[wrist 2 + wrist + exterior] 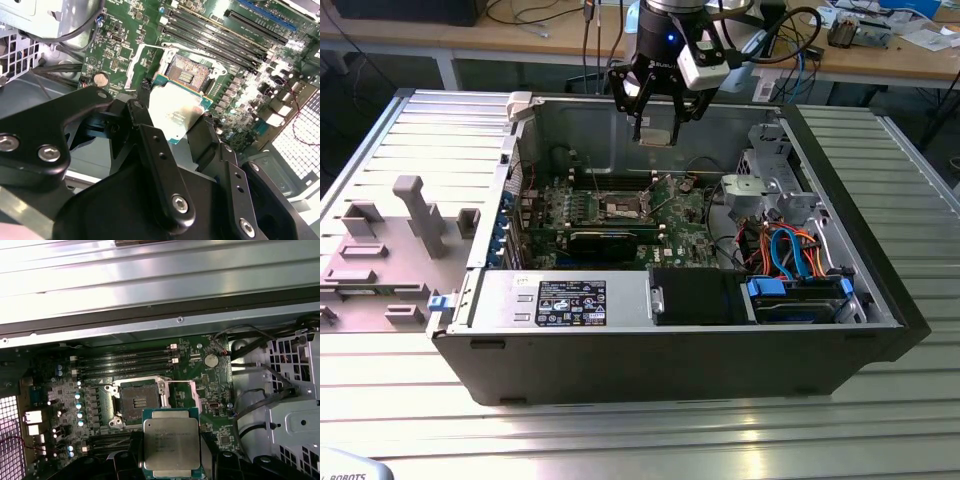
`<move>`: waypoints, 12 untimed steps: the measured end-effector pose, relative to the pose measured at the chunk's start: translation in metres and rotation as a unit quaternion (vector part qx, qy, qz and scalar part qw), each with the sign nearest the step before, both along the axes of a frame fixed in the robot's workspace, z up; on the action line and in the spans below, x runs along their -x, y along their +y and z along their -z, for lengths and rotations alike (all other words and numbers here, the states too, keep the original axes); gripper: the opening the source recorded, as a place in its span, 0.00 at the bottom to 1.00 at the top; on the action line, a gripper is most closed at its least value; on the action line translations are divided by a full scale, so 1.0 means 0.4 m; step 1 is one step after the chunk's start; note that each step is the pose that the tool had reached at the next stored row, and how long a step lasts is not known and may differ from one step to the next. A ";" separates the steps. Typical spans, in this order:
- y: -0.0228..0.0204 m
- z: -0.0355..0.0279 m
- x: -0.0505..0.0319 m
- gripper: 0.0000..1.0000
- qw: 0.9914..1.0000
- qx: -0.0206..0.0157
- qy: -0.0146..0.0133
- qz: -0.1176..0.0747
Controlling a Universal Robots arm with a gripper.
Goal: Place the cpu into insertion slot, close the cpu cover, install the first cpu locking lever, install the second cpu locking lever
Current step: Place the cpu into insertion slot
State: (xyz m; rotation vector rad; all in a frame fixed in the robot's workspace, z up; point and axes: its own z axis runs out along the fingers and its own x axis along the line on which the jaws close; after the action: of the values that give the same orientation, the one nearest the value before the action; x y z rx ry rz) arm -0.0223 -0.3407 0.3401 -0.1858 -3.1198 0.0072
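In the exterior view the gripper (656, 127) hangs over the back half of an open computer case (650, 350) that lies on a ribbed metal table (620, 440), its fingers clamped on the cpu (656, 137), which is held flat and level about at the height of the case's back rim, with open air between it and the green motherboard (680, 222); the insertion slot (623, 207) lies uncovered below, the drive cage (765, 190) and the bundle of cables (790, 255) sit well apart toward the exterior view's right, and a grey fixture tray (390, 250) lies outside the case toward the exterior view's left. In the second wrist view the cpu (177, 112) shows its silvery top between two black fingers (145, 132) pressing on opposite edges; the insertion slot (187, 75) is bare, and the cpu cover (134, 62) is swung back off the left side of it. In the first wrist view the cpu (170, 445) sits square in the gripper (170, 456), its edges roughly parallel to the rim of the insertion slot (137, 402); the cpu cover (196, 396) stands folded away just beside the slot, the memory slots (125, 362) run along its other side, and nothing lies over the socket
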 end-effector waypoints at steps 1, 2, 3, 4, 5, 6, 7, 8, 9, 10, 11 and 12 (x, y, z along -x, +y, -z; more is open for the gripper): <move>0.000 0.000 0.000 0.54 1.000 0.000 0.000 0.001; 0.000 0.000 0.000 0.54 1.000 0.000 0.000 0.002; 0.000 0.000 0.000 0.54 1.000 0.001 0.000 0.003; 0.000 0.000 0.000 0.54 1.000 0.001 0.000 0.004; 0.000 0.000 0.000 0.54 1.000 0.001 0.000 0.004; 0.000 0.000 0.000 0.54 1.000 0.001 0.000 0.006; 0.000 0.000 0.000 0.54 1.000 0.001 0.000 0.007; 0.000 0.000 0.000 0.54 1.000 0.002 0.000 0.008; 0.000 0.000 0.000 0.54 1.000 0.002 0.000 0.009; 0.000 0.001 0.000 0.54 1.000 0.002 0.000 0.010; 0.000 0.001 0.000 0.54 1.000 0.002 0.000 0.011; 0.000 0.001 0.000 0.54 1.000 0.002 0.000 0.012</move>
State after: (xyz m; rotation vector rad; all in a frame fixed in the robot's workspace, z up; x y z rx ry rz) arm -0.0223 -0.3407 0.3399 -0.2219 -3.1176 0.0132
